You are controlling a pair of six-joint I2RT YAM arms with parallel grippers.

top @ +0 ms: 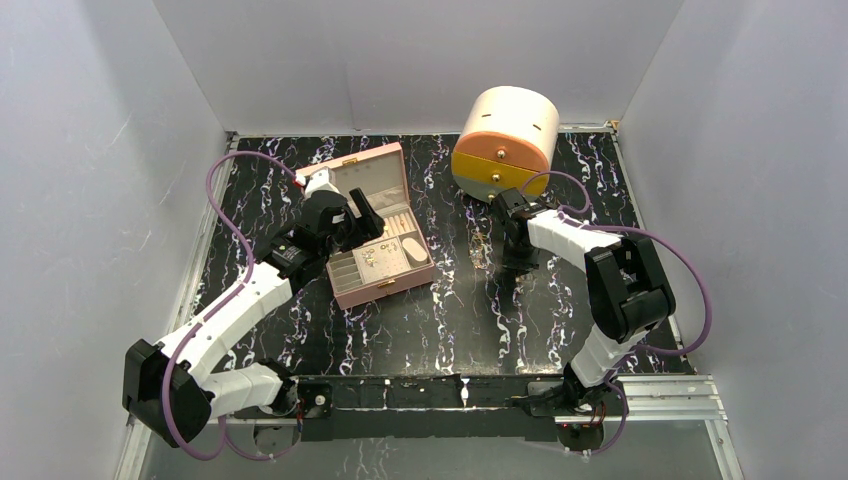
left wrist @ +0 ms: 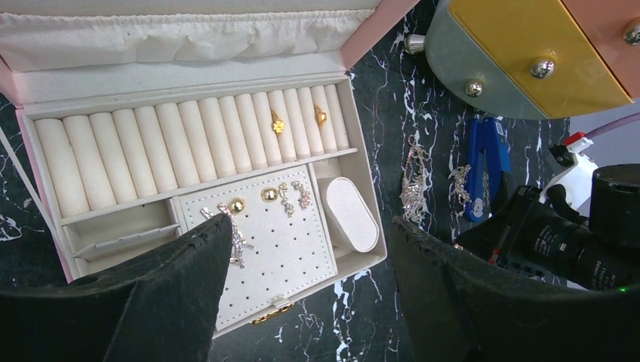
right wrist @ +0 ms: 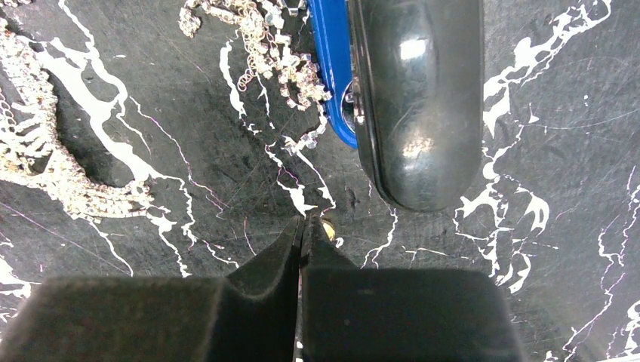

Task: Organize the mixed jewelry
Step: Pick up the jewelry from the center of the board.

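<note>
The pink jewelry box (top: 395, 287) lies open; in the left wrist view its right wall (left wrist: 370, 219) shows. Two gold rings (left wrist: 278, 124) sit in its ring rolls, and gold and sparkly earrings (left wrist: 269, 194) are pinned on its perforated pad. Silvery pieces (left wrist: 414, 185) lie on the table right of the box, also in the right wrist view (right wrist: 264, 45). My left gripper (left wrist: 311, 222) is open and empty above the box's ring rolls. My right gripper (right wrist: 303, 225) is shut low over the table (top: 518, 255), with a tiny gold piece (right wrist: 328, 226) at its tips.
A round cream cabinet (top: 505, 140) with orange and yellow drawers lies at the back right, with knobs (left wrist: 540, 68). A blue elongated object (left wrist: 483, 162) lies beside the silvery pieces (right wrist: 328, 68). A second silvery piece (right wrist: 45, 166) lies left of my right gripper. White walls enclose the marbled table (top: 450, 330).
</note>
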